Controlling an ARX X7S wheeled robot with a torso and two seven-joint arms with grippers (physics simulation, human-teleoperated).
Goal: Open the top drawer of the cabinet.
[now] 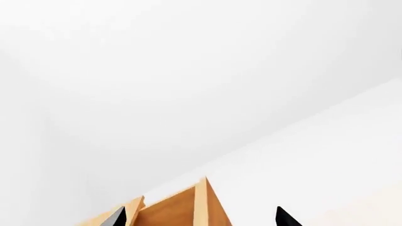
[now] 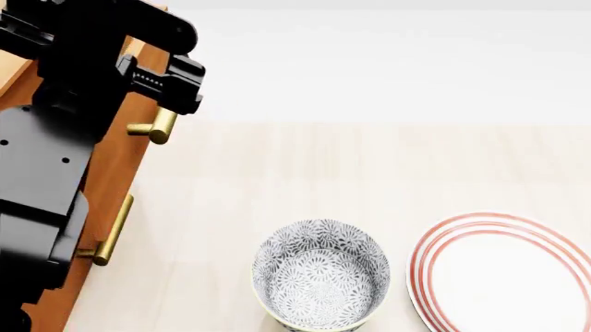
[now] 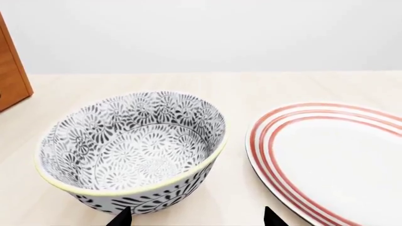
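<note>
So the left gripper (image 2: 162, 86) is up against the cabinet (image 2: 115, 173), right at a brass handle (image 2: 157, 126) that pokes out just below it. From the head view I honestly can't tell whether the fingers are clamped on that handle or just next to it, the black arm covers too much. In the left wrist view the two dark fingertips (image 1: 116, 217) sit well apart at the frame edge, with a lighter wood box corner (image 1: 182, 205) between and beyond them. That looks like the top drawer, but only a corner shows.

A second brass handle (image 2: 113, 232) sits further down the cabinet front, in plain view, clear of the arm.

The right gripper (image 3: 195, 217) only shows as two black tips, spread apart and holding nothing. Just ahead of it is a patterned black-and-white bowl (image 3: 132, 146), and beside that a red-ringed plate (image 3: 333, 160), cut off at the edge. Both rest on the pale table (image 3: 251, 84).
</note>
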